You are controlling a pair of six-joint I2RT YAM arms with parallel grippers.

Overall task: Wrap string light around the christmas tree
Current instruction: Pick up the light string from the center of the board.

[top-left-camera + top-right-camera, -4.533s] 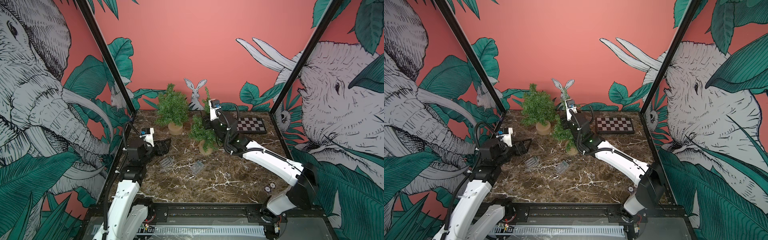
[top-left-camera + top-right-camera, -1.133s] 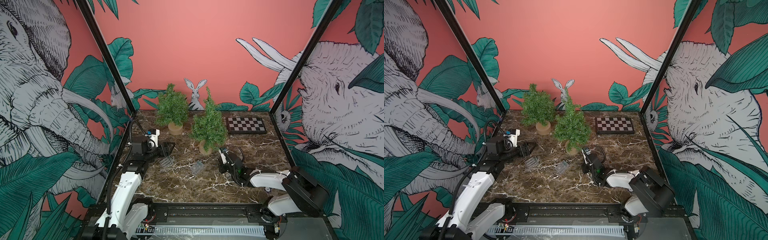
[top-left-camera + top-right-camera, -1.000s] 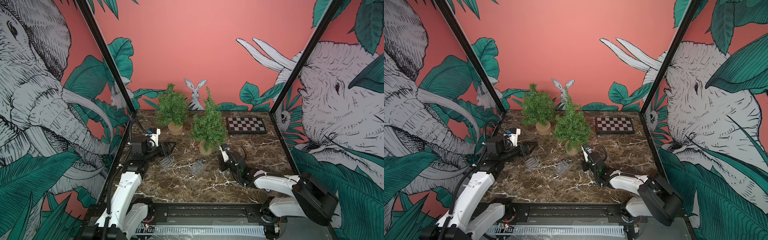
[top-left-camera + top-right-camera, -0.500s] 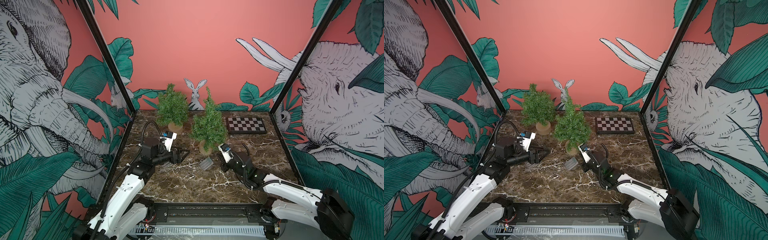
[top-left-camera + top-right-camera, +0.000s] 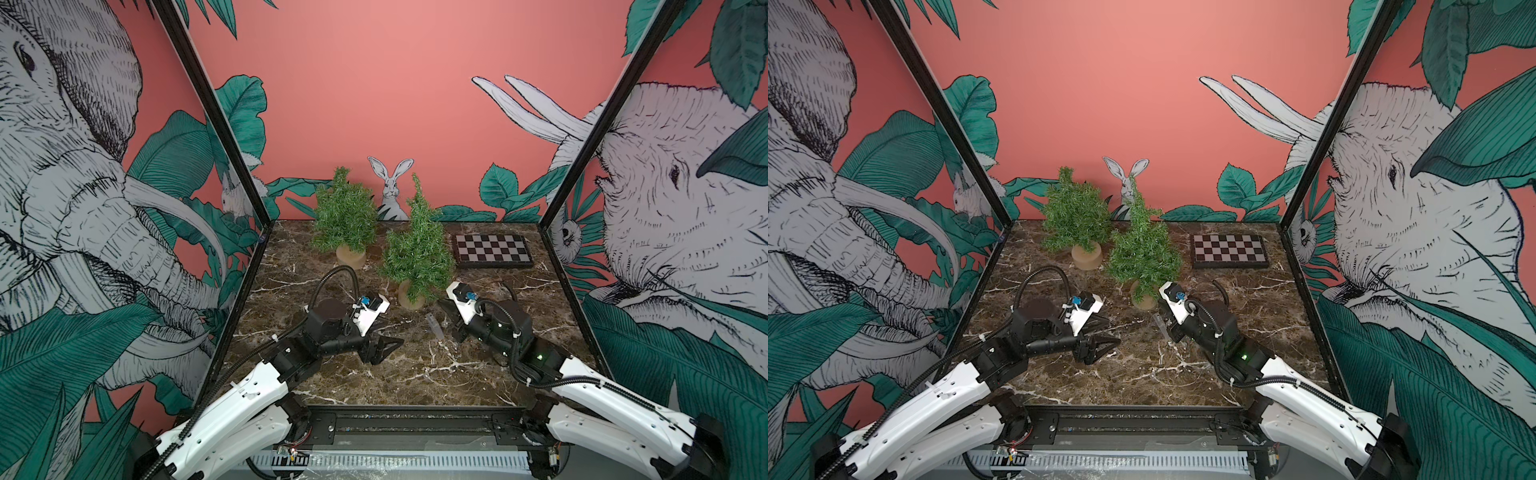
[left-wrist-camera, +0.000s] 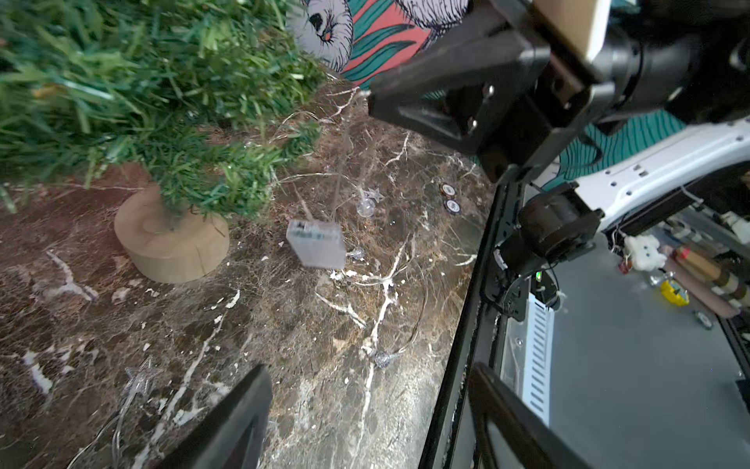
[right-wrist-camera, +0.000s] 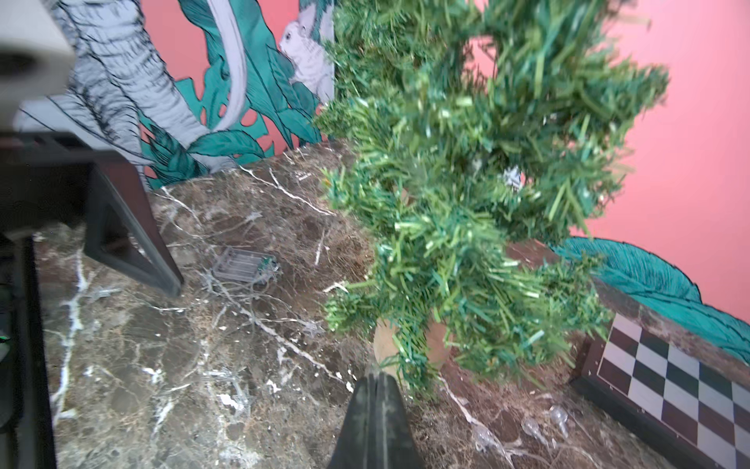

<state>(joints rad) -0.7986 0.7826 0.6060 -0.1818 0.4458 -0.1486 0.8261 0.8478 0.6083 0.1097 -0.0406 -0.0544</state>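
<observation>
- The small green artificial Christmas tree point(image 5: 417, 253) on a round wooden base stands upright about mid-table on the dark brown marble-patterned tabletop point(image 5: 374, 382).
- The string light point(image 6: 365, 208), a thin silvery wire with clear ball and star bulbs, lies mostly loose on the tabletop on the near and right sides of the tree. One star bulb point(image 7: 512, 178) sits among the tree's branches.
- Its translucent grey battery box point(image 6: 316, 243) is just near-right of the tree's base, between the two grippers and closer to the right one. It is blurred in the left wrist view, so whether it rests flat or hangs cannot be told.
- The left gripper point(image 5: 388, 351) hovers low over the table, near-left of the tree, with its fingers spread wide and nothing between them.
- The right gripper point(image 7: 375, 381) is just right of the tree's base on the near side, with its fingers pressed tight together. Thin wires rise from the box towards its tip, but whether a wire is pinched there cannot be told.
- A second, bushier green artificial tree point(image 5: 345, 216) on a wooden base stands farther back and to the left, apart from the first.
- A flat black-and-white chessboard point(image 5: 492, 250) lies at far right, and a few clear bulbs point(image 7: 531, 426) rest just in front of it.
</observation>
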